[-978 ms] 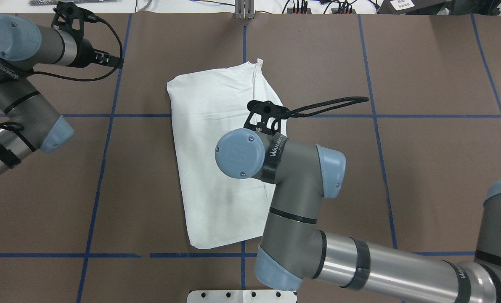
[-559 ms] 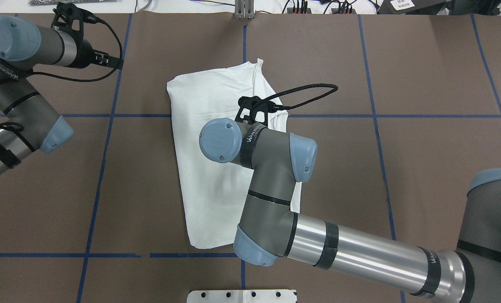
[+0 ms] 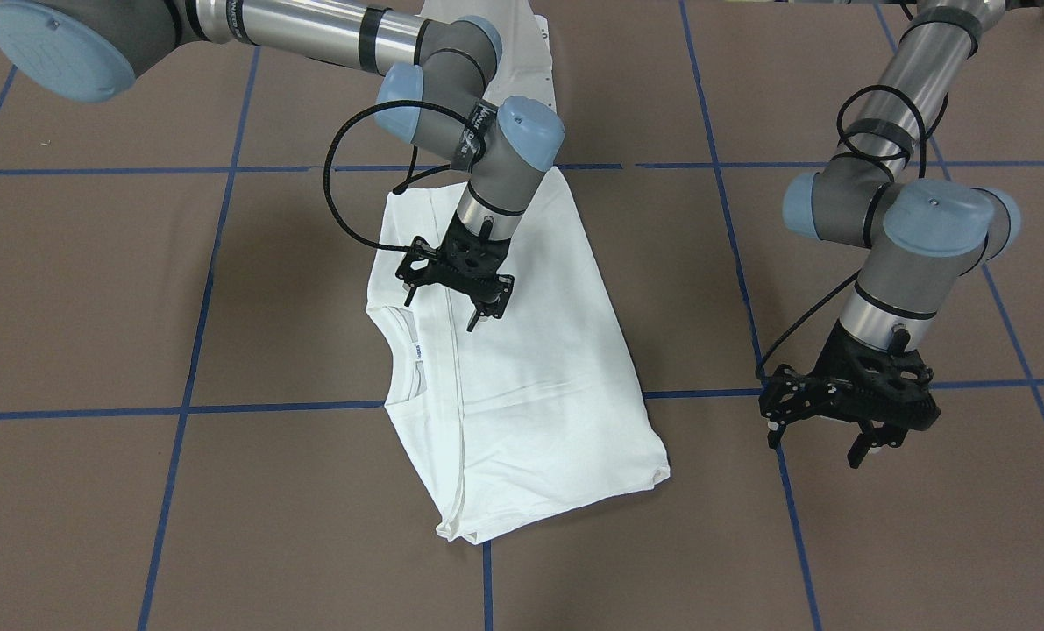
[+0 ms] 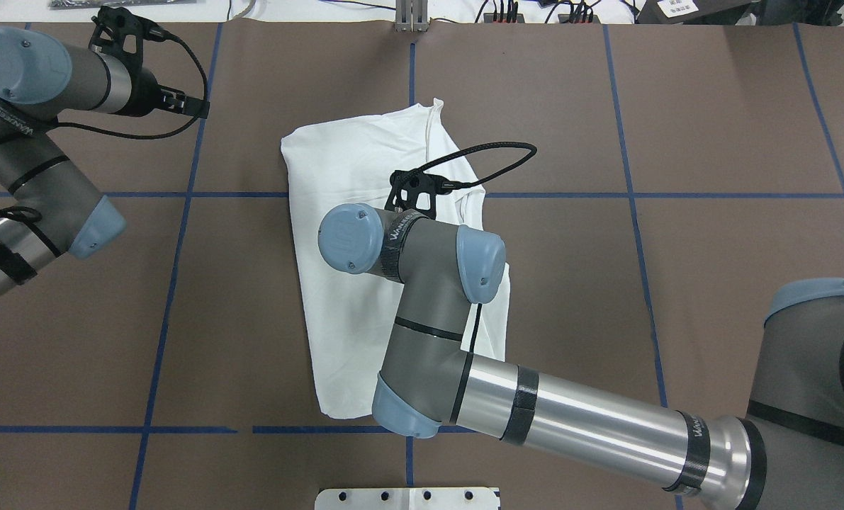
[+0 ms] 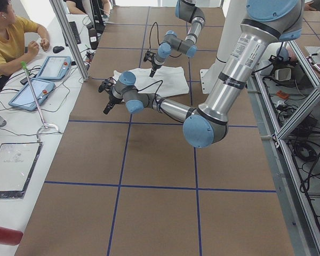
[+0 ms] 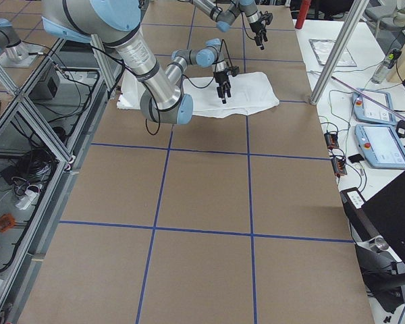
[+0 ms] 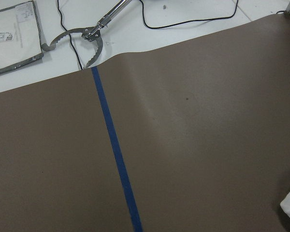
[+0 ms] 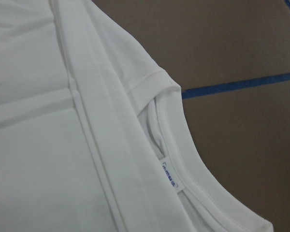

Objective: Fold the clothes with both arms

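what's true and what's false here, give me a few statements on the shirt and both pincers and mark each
1. The white T-shirt of thin cloth lies folded on the brown table. True.
2. The right arm's black pincer is over the shirt. True.
3. The left arm's black pincer grips a sleeve. False: it is open and empty over bare table, beside the shirt.
4. The small neck label is hidden. False: it shows at the collar.

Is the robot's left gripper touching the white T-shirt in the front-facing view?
No, the left gripper hangs over the brown table, well apart from the white T-shirt.
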Motion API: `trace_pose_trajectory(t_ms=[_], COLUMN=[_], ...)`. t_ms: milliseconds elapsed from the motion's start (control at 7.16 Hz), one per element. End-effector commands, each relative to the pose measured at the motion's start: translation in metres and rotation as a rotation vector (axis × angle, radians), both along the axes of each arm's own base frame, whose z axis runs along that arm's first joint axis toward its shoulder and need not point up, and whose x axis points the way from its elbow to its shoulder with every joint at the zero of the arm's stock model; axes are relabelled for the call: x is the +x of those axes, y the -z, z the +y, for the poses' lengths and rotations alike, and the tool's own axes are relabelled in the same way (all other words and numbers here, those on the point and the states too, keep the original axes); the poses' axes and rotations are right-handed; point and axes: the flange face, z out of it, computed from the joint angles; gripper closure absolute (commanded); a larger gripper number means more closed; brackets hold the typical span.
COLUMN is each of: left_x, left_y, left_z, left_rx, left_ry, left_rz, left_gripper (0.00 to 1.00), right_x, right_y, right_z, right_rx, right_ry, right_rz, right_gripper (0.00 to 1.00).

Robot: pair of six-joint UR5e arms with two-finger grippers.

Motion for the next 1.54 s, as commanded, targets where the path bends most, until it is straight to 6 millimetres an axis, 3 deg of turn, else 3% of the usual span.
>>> trace_pose_trajectory(t_ms=[0, 1118, 1258, 1397], left_x=[0.001, 0.002, 0.002, 0.002], left_y=[-0.001, 0.001, 0.0, 0.0], left_z=[0.0, 0.001, 0.001, 0.001], left_rx=[-0.001, 0.002, 0.001, 0.0], left_ry=[-0.001, -0.003, -0.004, -0.003], left_rz=[-0.001, 0.001, 0.002, 0.0], left_gripper=[0.0, 0.0, 0.0, 0.0], right_x=[-0.001, 0.011, 0.023, 0.045], right_y=[-0.005, -0.033, -0.033, -0.048], right_z=[0.003, 0.009, 0.01, 0.015], right_rx=[-0.001, -0.04, -0.048, -0.054], right_ry=[0.04, 0.144, 0.183, 0.2], right_rz=[0.043, 0.219, 0.265, 0.289], right_gripper=[0.0, 0.0, 0.0, 0.0])
